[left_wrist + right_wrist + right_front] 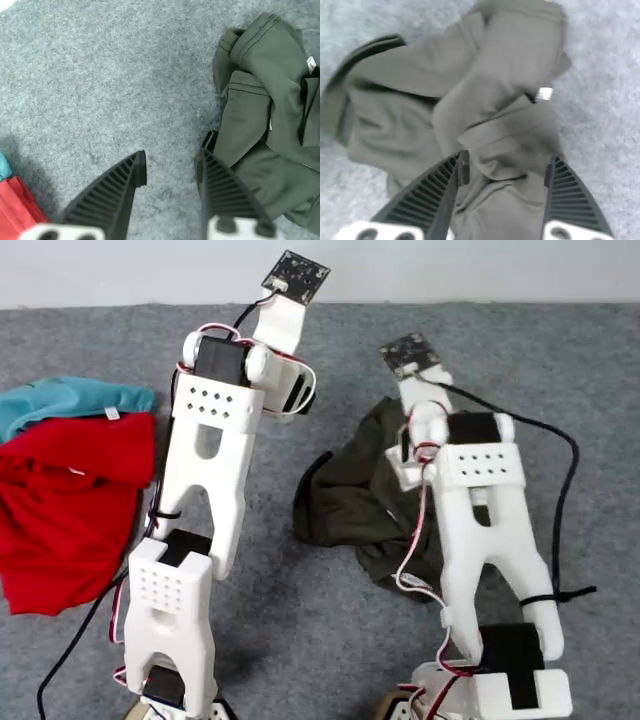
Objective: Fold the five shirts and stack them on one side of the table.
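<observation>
Table (pixel 560 370): felt-like covering, rough, matt. Olive shirt (pixel 340 505), red shirt (pixel 70 510), teal shirt (pixel 60 400): soft matt cloth. Arms (pixel 205 450): smooth plastic, faint sheen. Fingers (pixel 112 197): ribbed matt plastic.

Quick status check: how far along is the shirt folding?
Done: a red shirt lies over a teal shirt at one side of the table, loosely rather than neatly folded. In hand: nothing is gripped; the right gripper hangs open over the crumpled dark green shirt, and the left gripper is open above bare table beside it. Left: folding that shirt and stacking it.
</observation>
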Controlling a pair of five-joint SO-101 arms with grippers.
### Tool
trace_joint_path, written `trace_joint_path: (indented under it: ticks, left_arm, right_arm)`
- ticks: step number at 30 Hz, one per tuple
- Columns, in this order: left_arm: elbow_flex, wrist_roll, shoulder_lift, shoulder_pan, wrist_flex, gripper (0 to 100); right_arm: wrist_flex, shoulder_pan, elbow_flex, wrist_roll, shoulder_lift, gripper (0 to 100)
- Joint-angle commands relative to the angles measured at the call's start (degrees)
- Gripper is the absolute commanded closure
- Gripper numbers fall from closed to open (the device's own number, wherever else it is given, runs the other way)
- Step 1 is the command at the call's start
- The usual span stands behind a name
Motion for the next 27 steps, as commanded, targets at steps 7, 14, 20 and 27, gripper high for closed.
trace_joint_path:
  ticks: [7, 14, 20, 27]
  left_arm:
    - [0.92, 0.53, -3.34, -2.99, 0.88, 82]
    - [0.92, 0.53, -3.25, -4.57, 0.88, 82]
    - [0.92, 0.53, -3.16, -4.48, 0.88, 82]
    - [0.92, 0.53, -2.99, -4.04, 0.88, 82]
  right_arm:
    - [-6.46, -2.15, 4.92, 0.62, 7.87, 74.6]
    - [-7.43, -2.07, 4.84, 0.62, 12.18, 74.6]
    - [-7.60, 0.75, 4.75, 0.70, 15.69, 74.7]
    - [-9.98, 5.41, 4.75, 0.70, 17.10, 84.1]
